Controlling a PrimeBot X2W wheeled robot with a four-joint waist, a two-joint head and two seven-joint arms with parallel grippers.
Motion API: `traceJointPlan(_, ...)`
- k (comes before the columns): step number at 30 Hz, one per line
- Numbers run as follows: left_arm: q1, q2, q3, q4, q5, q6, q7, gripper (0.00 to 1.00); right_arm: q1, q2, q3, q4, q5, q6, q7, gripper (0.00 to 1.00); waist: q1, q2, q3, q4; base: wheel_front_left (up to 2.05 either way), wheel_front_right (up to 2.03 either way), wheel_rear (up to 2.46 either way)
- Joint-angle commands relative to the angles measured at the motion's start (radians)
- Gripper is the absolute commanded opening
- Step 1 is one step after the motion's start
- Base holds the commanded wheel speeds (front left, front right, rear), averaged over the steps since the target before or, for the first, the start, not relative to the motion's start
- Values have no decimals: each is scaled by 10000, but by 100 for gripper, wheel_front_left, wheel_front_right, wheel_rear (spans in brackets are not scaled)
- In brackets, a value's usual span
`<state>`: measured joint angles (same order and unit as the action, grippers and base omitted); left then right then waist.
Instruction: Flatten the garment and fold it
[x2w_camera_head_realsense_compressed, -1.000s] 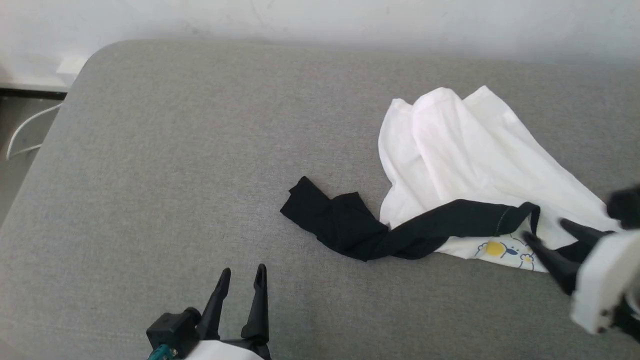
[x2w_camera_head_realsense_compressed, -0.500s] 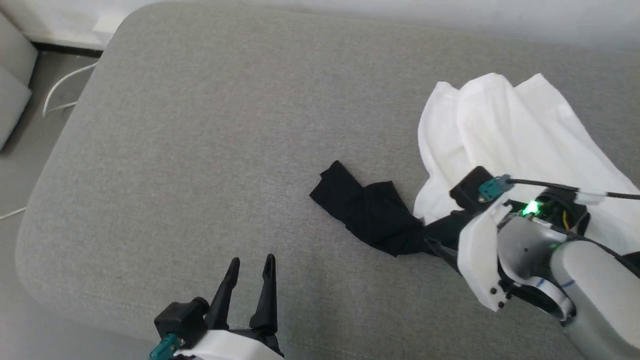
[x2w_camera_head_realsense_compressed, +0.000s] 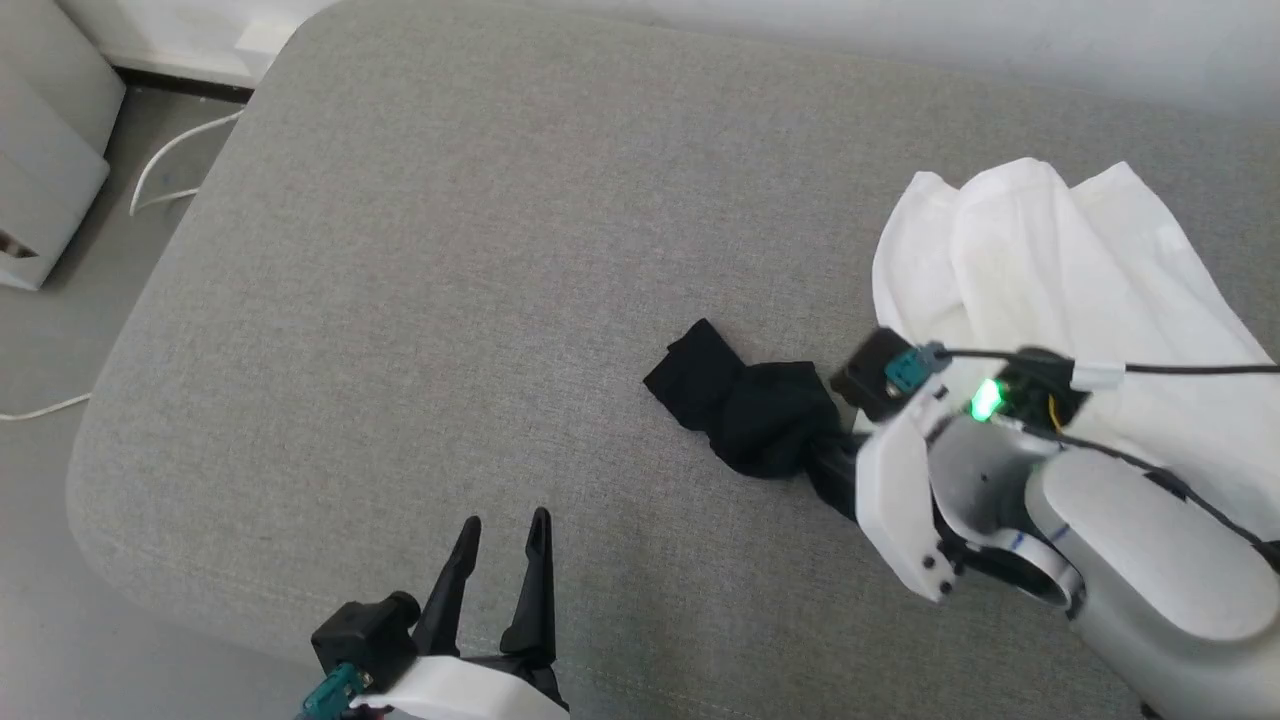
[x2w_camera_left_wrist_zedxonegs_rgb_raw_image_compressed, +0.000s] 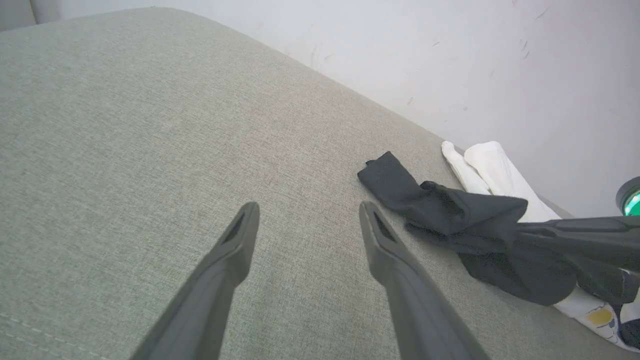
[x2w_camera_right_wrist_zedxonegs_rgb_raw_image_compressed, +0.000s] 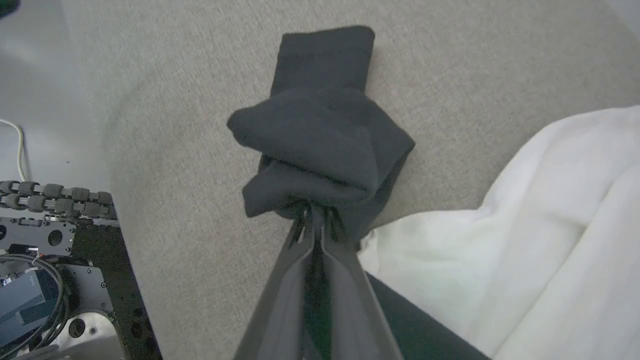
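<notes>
Item 1, right gripper (x2w_camera_right_wrist_zedxonegs_rgb_raw_image_compressed: 312, 216). We find its jaws pressed together, pinching a bunched fold of the black sleeve (x2w_camera_right_wrist_zedxonegs_rgb_raw_image_compressed: 320, 145). The cloth gathers into a lump just past the fingertips. Beyond the lump, the sleeve's cuffed end lies flat on the cushion (x2w_camera_head_realsense_compressed: 450, 250). A green light (x2w_camera_head_realsense_compressed: 985, 400) glows on this arm's wrist.

Item 2, left gripper (x2w_camera_head_realsense_compressed: 500, 525). We note its jaws spread wide with nothing between them. The fingers point across bare cushion at the near edge. It sits well apart from the cloth, which lies to its right and farther off.

Item 3, garment (x2w_camera_head_realsense_compressed: 1050, 260). We list it on the right part of the cushion. Its white body is crumpled in long folds and reaches toward the far right, near the wall (x2w_camera_left_wrist_zedxonegs_rgb_raw_image_compressed: 450, 60). The black sleeve runs left from the body, and its cuff is the garment's leftmost point. A small print with a yellow patch (x2w_camera_left_wrist_zedxonegs_rgb_raw_image_compressed: 600, 316) shows at the near edge of the white cloth, under the right gripper's fingers in the left wrist view.

Item 4, surroundings. We record a grey woven cushion with a rounded left corner. Left of it is pale floor (x2w_camera_head_realsense_compressed: 60, 330), where a white cable (x2w_camera_head_realsense_compressed: 170, 160) loops. A pale box (x2w_camera_head_realsense_compressed: 45, 170) stands at the far left.
</notes>
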<state>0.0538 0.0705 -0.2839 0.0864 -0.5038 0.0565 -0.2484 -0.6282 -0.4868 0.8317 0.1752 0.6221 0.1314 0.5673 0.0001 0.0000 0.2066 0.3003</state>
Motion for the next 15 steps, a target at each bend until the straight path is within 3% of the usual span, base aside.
traceJointPlan(1,4,-30,30,32,-49,69,-78,100,-303,192,-3,-99,39,-7,-176,0,-1,0,-118,-99,0,0,0)
traceJointPlan(8,29,-39,26,21,-76,61,-94,100,-470,1747,796,26,580,-7,-543,0,-1,0,-251,-293,0,0,0)
traceJointPlan(9,29,-39,26,21,-76,61,-94,100,-470,1747,796,26,580,-7,-543,0,-1,0,-251,-293,0,0,0)
traceJointPlan(10,8,-42,10,22,-75,59,-95,100,-448,1906,1028,146,575,-7,-566,13,-1,0,-243,-302,0,0,0)
traceJointPlan(12,-41,-49,-33,26,-74,56,-97,100,-368,2096,1509,485,587,-7,-526,50,-1,0,-224,-300,0,0,0)
traceJointPlan(13,-56,-52,-48,30,-82,54,-97,100,-351,2152,1769,616,611,-7,-499,100,-1,0,-220,-304,0,0,0)
traceJointPlan(15,-43,-35,-58,48,-96,40,-98,100,-355,2224,2069,738,762,-7,-617,100,-1,0,-215,-335,0,0,0)
